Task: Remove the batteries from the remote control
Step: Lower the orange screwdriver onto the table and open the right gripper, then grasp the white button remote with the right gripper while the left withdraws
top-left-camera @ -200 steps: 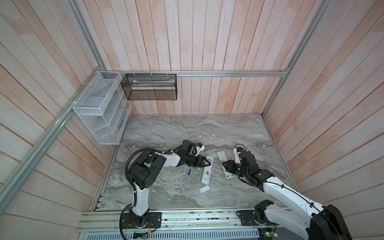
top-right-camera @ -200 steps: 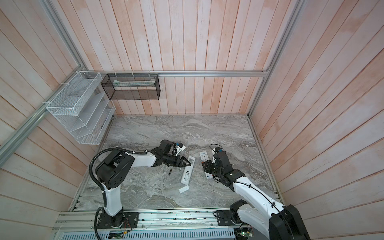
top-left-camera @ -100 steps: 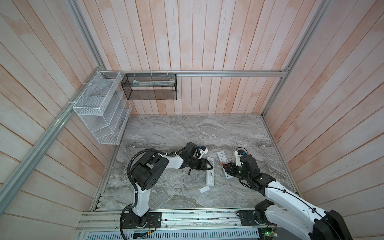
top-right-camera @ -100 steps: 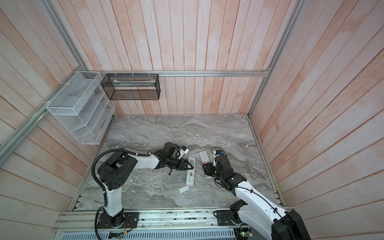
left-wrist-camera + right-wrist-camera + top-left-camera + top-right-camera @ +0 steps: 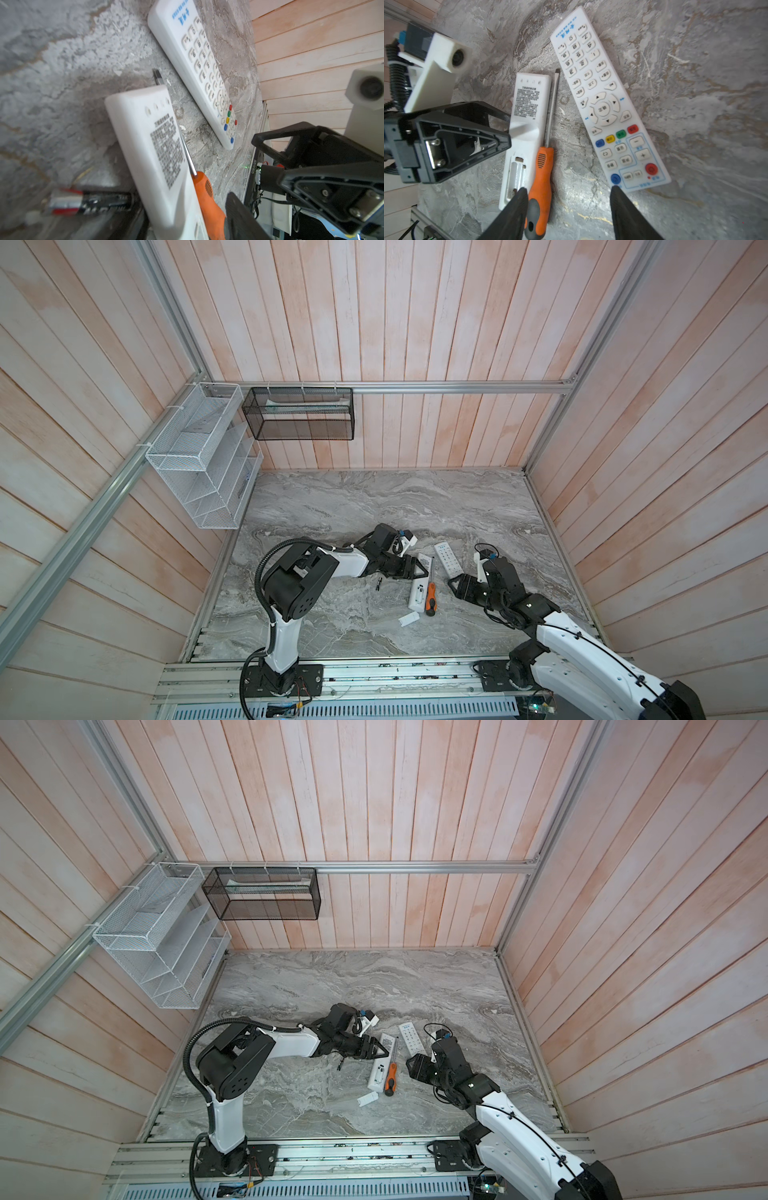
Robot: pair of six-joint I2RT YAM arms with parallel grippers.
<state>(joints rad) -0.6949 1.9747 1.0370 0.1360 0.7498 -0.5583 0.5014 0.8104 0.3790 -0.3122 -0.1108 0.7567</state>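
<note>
A white remote control (image 5: 419, 590) lies face down. Its open battery bay (image 5: 517, 174) shows springs and bare plastic. One battery (image 5: 379, 585) lies on the marble to its left, blurred in the left wrist view (image 5: 89, 202). My left gripper (image 5: 422, 571) is open and turned on its side. One finger sits low beside the remote (image 5: 153, 145) and the other above it. My right gripper (image 5: 569, 188) is open, just right of the remote's bay end. An orange-and-black screwdriver (image 5: 542, 182) lies on the marble by one of its fingers (image 5: 517, 207).
A second white remote (image 5: 448, 559) lies face up to the right of the screwdriver (image 5: 431, 593). A small white cover (image 5: 409, 619) lies nearer the front edge. A white wire rack (image 5: 199, 460) and a black mesh basket (image 5: 299, 414) hang on the walls.
My right gripper has gone from shut to open, and the screwdriver now lies along the face-down remote. My left gripper has shifted a little to the right, onto that remote.
</note>
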